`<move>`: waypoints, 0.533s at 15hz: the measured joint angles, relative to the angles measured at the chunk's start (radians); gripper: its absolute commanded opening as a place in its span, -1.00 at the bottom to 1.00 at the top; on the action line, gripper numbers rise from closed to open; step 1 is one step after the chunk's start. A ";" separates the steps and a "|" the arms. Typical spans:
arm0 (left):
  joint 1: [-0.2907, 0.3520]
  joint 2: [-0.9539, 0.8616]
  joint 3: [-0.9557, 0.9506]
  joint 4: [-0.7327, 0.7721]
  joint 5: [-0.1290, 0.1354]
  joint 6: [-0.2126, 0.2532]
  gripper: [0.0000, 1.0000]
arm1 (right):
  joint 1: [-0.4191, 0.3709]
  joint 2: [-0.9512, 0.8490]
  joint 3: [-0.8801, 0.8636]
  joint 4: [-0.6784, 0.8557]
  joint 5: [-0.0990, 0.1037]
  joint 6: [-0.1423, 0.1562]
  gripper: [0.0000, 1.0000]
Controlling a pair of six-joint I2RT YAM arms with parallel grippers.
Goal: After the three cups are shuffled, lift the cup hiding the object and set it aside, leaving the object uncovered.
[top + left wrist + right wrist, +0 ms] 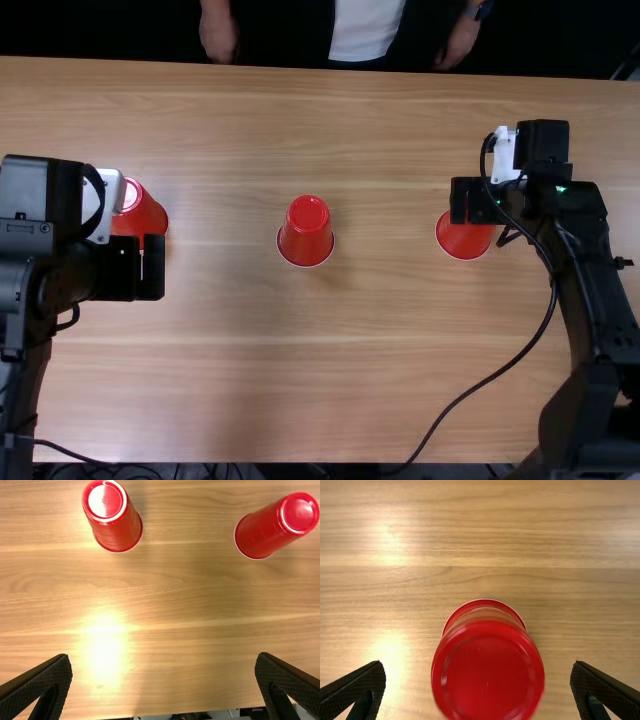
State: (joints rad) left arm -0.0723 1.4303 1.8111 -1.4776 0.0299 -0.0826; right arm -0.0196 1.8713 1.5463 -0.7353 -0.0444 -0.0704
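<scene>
Your right end effector (477,690) hangs released over the right cup (487,650): light, thin-walled, crushable, so pinch its sides gently.

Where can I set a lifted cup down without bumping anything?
Barest: the near strip of table between the two arms, in front of the middle cup. The far strip behind the three cups is free. Crowded: the left cup under the left arm, the right cup under the right gripper.
</scene>
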 measured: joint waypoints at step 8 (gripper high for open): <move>0.000 0.022 0.000 0.000 0.000 0.000 1.00 | 0.000 0.087 0.008 -0.004 0.000 0.001 1.00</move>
State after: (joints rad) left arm -0.0723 1.4521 1.8111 -1.4780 0.0296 -0.0826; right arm -0.0196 1.9587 1.5539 -0.7395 -0.0444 -0.0696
